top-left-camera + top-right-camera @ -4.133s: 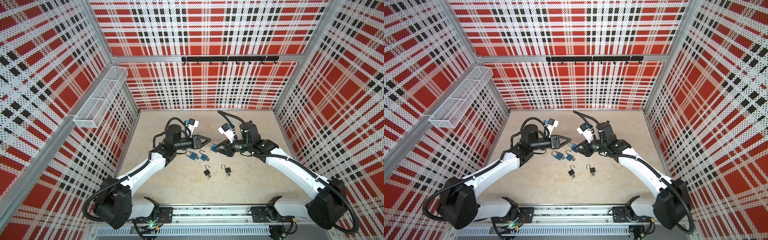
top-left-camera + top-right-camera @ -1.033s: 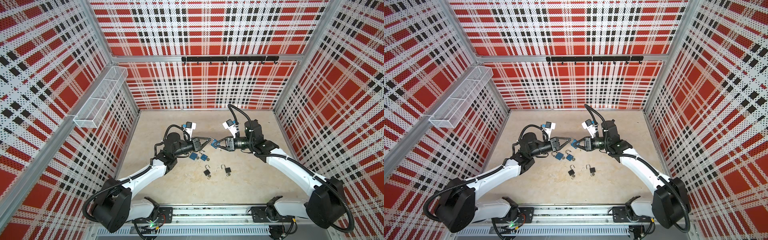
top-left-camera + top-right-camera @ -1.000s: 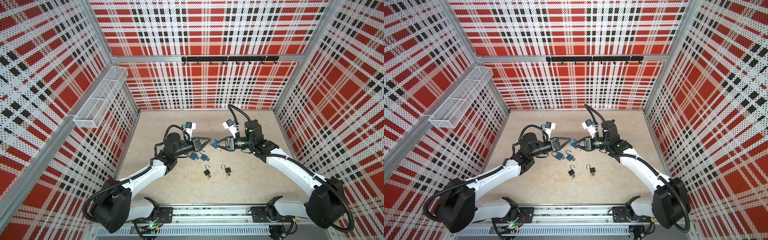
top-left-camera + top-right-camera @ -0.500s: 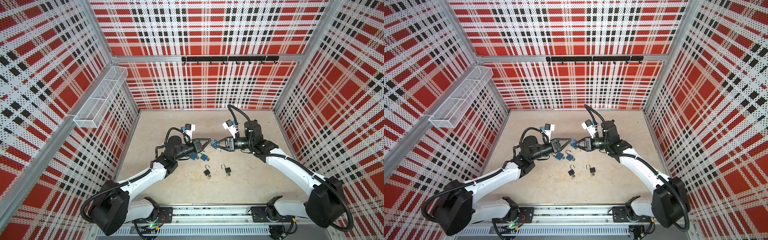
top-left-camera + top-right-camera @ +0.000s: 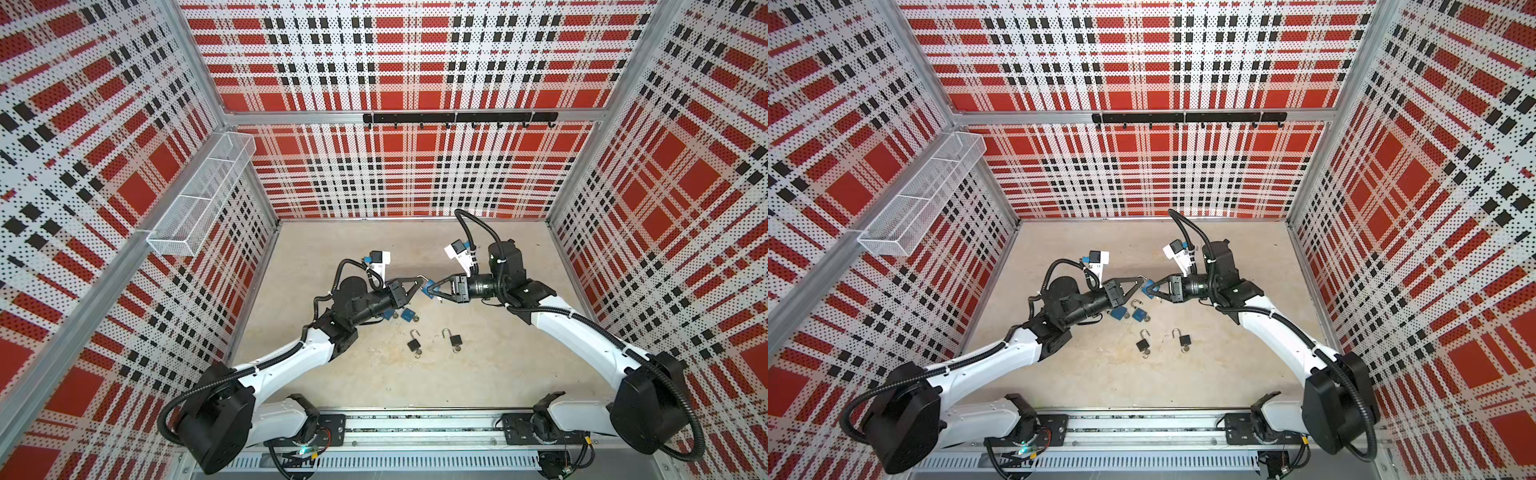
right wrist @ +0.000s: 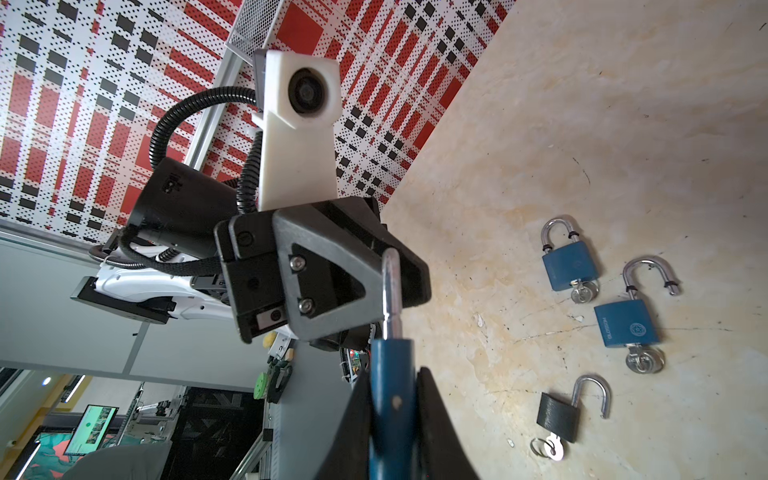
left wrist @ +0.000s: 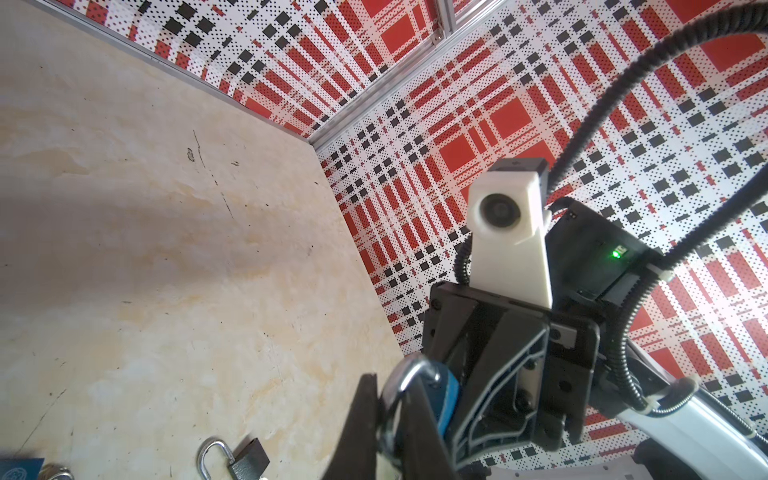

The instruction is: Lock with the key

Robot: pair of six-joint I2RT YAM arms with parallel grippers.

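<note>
A blue padlock (image 5: 428, 288) (image 5: 1148, 289) hangs in the air above the middle of the floor, between the two grippers. My right gripper (image 5: 430, 289) (image 6: 392, 390) is shut on its blue body (image 6: 392, 370). My left gripper (image 5: 419, 282) (image 7: 392, 397) is shut on its silver shackle (image 7: 405, 374) (image 6: 390, 286), which stands out of the body toward the left arm. The two grippers meet tip to tip in both top views. The key of this padlock is hidden.
On the floor below lie two blue padlocks (image 6: 571, 266) (image 6: 627, 322) and two black ones (image 5: 414, 344) (image 5: 456, 340), with keys in their bottoms. A wire basket (image 5: 199, 203) hangs on the left wall and a hook rail (image 5: 457, 118) on the back wall.
Since four seconds ago the left gripper has closed on the shackle. Over the last second the left arm has edged slightly toward the right one; both grips are unchanged.
</note>
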